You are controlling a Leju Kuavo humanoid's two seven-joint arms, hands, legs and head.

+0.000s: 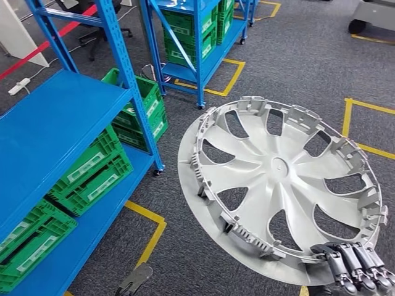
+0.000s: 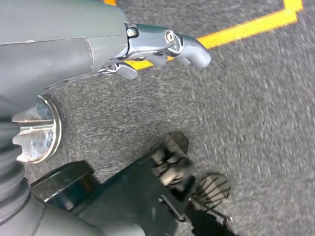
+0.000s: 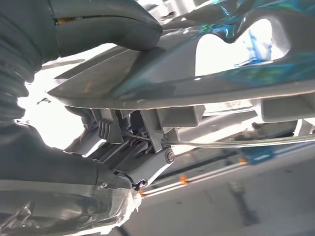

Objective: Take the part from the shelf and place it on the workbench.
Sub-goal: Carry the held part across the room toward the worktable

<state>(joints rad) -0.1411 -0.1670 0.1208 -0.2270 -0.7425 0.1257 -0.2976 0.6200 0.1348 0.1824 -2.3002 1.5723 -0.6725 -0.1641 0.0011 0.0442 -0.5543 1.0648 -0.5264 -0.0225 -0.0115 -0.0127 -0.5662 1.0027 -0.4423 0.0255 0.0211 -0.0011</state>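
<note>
The part is a large silver wheel cover (image 1: 279,179), seen from its ribbed back, held out over the carpet to the right of the shelf. My right hand (image 1: 356,266) grips its near rim at the lower right, dark fingers curled over the edge. In the right wrist view the thumb (image 3: 108,22) presses one face of the wheel cover (image 3: 208,78) and the fingers (image 3: 148,167) hook the clips on the other face. My left hand (image 2: 163,46) hangs low above the carpet, its fingers apart and holding nothing; its tip (image 1: 135,279) appears at the bottom edge.
A blue shelf (image 1: 51,129) stands at the left with green crates (image 1: 91,172) on its lower level. A second blue rack (image 1: 195,37) with green crates stands further back. Yellow floor tape (image 1: 149,237) marks the grey carpet.
</note>
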